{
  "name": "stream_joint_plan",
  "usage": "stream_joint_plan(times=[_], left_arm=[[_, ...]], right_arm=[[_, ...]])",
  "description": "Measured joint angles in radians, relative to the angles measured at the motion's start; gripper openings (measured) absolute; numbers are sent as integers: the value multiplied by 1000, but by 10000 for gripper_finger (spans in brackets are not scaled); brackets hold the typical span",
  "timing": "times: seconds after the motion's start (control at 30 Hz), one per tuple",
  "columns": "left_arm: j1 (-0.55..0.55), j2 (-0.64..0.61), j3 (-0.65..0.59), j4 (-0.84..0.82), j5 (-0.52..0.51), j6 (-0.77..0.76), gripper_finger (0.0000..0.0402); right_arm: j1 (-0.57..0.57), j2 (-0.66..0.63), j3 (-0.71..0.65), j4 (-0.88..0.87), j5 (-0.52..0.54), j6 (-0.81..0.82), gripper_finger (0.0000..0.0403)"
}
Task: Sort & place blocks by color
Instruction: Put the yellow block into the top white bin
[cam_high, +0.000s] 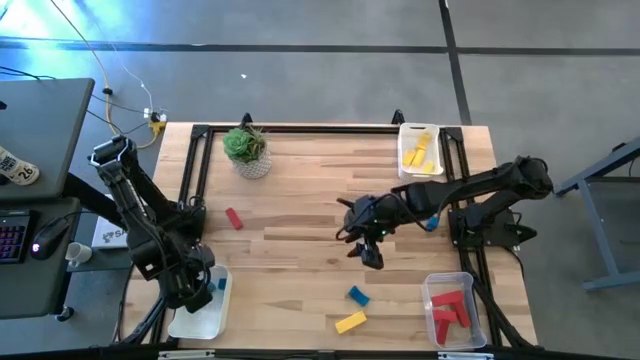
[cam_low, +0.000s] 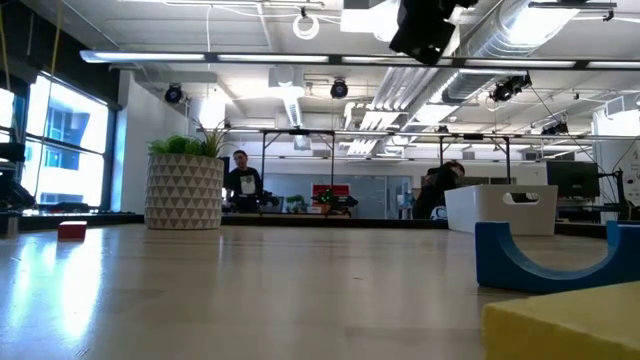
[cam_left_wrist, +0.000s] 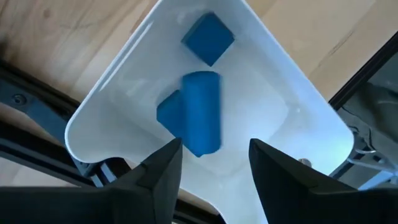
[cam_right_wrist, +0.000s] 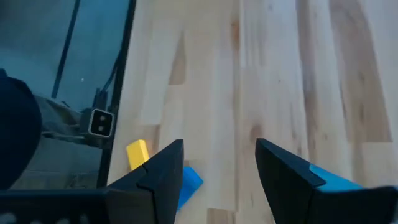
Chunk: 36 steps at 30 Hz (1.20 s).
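My left gripper (cam_left_wrist: 214, 165) hangs over the white plastic tray at the table's near-left corner (cam_high: 205, 318). Jaws are parted with nothing between them. The rounded blue bar block (cam_left_wrist: 202, 118) lies in the tray just beyond the fingertips, free of both pads, so I read this as a release: blue goes here. It rests against a second blue piece half hidden under it, and a blue cube-like block (cam_left_wrist: 208, 38) sits deeper in the tray. Tray walls are smooth, glossy and round-cornered, so pieces should slide toward the floor rather than hang on the rim.

My right gripper (cam_high: 372, 255) hovers mid-table, jaws spread, empty; bare planks show between the fingers. It faces a loose blue block (cam_high: 358, 295) and the flat yellow bar block (cam_high: 350, 322), both on the wood near the front edge, close together but apart. From the low view the blue one has an arch cut out, so a grip across its flat sides looks safest to me.

Other bins explain the layout: yellow pieces in the white tray at the far right corner (cam_high: 418, 130), red bars in the clear tray at the near right corner (cam_high: 440, 285). A red bar block (cam_high: 234, 218) lies alone left of centre, near the potted green plant in a patterned white pot (cam_high: 247, 150). Four strays left, by my count.

Blocks look matte and hard-edged; the tabletop (cam_high: 300, 200) is butcher-block wood with a light sheen.
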Motion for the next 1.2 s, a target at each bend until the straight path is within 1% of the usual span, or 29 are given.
stream_joint_plan(times=[0.17, 0.37, 0.57, 0.7, 0.83, 1.03, 1.2], left_arm=[[0, 0, 0, 2, 0, -1, 172], [1, 0, 0, 5, -16, -8, 174], [32, 0, 0, 5, -24, -117, 174], [53, 0, 0, 7, -24, -208, 174], [68, 1, 0, 9, -43, -261, 174], [87, 1, 0, 15, -148, -271, 174], [102, 1, 0, 15, -154, -271, 174]], right_arm=[[30, 0, 0, 6, -1, -5, 184], [76, 0, 0, 13, -2, -99, 184], [160, 0, 0, 62, 6, -197, 184], [223, 9, 0, 103, 54, -244, 184], [272, 41, 0, 140, 74, -292, 184], [330, 127, 0, 191, 106, -315, 184], [371, 194, 0, 244, 107, -309, 184]])
